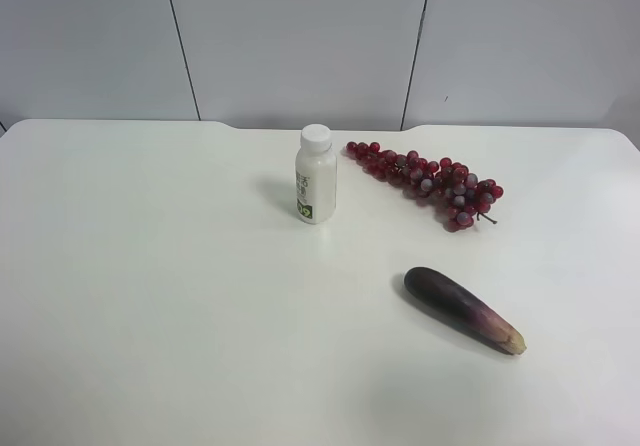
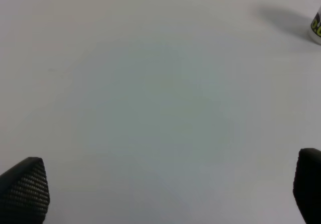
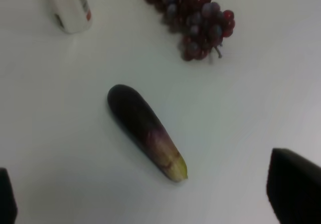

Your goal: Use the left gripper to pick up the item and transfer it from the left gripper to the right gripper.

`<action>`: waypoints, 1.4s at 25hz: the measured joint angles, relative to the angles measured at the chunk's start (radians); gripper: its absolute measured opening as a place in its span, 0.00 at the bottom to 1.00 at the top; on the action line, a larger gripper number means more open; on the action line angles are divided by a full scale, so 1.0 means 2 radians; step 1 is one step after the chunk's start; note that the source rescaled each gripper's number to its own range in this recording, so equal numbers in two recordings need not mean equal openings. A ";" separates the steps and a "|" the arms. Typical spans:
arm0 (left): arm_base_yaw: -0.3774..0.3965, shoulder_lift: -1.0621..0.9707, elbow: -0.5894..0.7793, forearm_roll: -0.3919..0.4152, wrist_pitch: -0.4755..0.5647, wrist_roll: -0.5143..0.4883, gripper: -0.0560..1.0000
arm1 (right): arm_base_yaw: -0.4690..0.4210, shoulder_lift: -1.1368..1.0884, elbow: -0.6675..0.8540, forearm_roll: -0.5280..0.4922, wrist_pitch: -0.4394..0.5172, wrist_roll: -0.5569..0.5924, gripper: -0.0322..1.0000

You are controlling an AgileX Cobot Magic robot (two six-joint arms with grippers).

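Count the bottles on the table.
1. The white bottle stands upright near the table's far edge, beside the grape bunch, well apart from the eggplant. None appears hidden.

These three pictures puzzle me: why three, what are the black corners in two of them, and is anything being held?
It is a two-armed robot seen at one moment. One camera looks down from high on a white table; the others ride on each wrist. The black corners are fingertips: the left end effector and right end effector, both open and holding nothing. On the table lie a long dark purple eggplant, a bunch of red grapes and a standing white plastic bottle. The right wrist camera looks down on the eggplant.
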 joint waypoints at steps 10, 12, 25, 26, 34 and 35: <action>0.000 0.000 0.000 0.000 0.000 0.000 0.99 | 0.000 -0.017 0.012 -0.029 -0.015 0.038 0.99; 0.000 0.000 0.000 0.000 0.000 0.000 0.99 | 0.000 -0.017 0.012 -0.030 -0.015 0.038 0.99; 0.006 0.000 0.000 0.000 0.000 0.000 0.99 | -0.016 -0.017 0.012 -0.033 -0.015 0.038 0.99; 0.011 0.000 0.000 0.000 0.000 0.000 0.99 | -0.027 -0.017 0.012 -0.033 -0.015 0.038 0.99; 0.064 0.000 0.000 0.000 0.000 0.000 0.99 | -0.121 -0.017 0.012 -0.033 -0.015 0.038 0.99; 0.066 0.000 0.000 0.000 0.000 0.000 0.99 | -0.123 -0.017 0.012 -0.033 -0.015 0.038 0.99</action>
